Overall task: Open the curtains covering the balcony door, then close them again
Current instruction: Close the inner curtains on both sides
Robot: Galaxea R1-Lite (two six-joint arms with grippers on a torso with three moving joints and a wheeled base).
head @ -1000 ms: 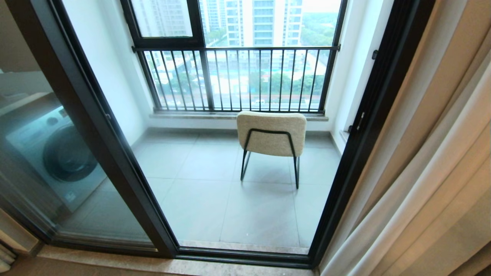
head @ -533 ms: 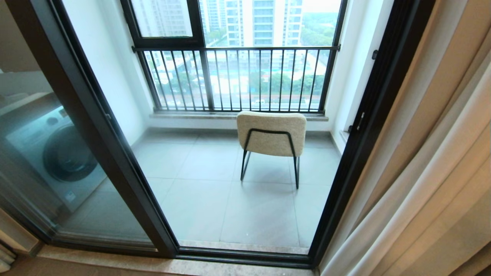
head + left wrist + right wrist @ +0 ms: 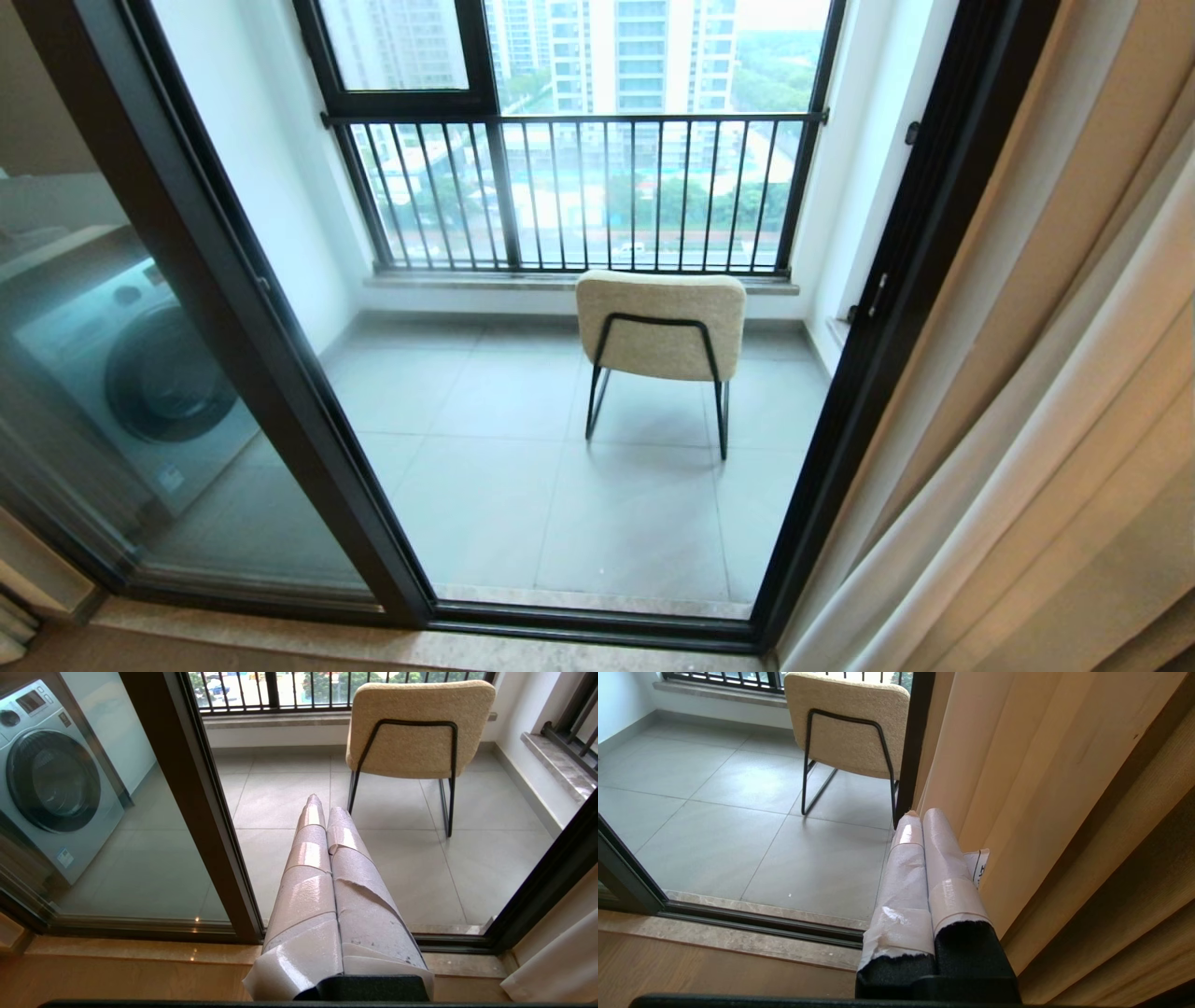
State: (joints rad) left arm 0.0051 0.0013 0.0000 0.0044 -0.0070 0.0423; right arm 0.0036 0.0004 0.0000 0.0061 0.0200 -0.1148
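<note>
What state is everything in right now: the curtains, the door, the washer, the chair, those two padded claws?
curtains: drawn aside, bunched at the right.
balcony door: uncovered, slid open.
washing machine: porthole shut, behind the glass.
chair: upright on the balcony, empty.
left gripper: shut, holding nothing.
right gripper: shut, empty, beside the curtains.

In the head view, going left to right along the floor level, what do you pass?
Washing machine behind glass → dark door frame post → chair → right door frame → curtains.
</note>
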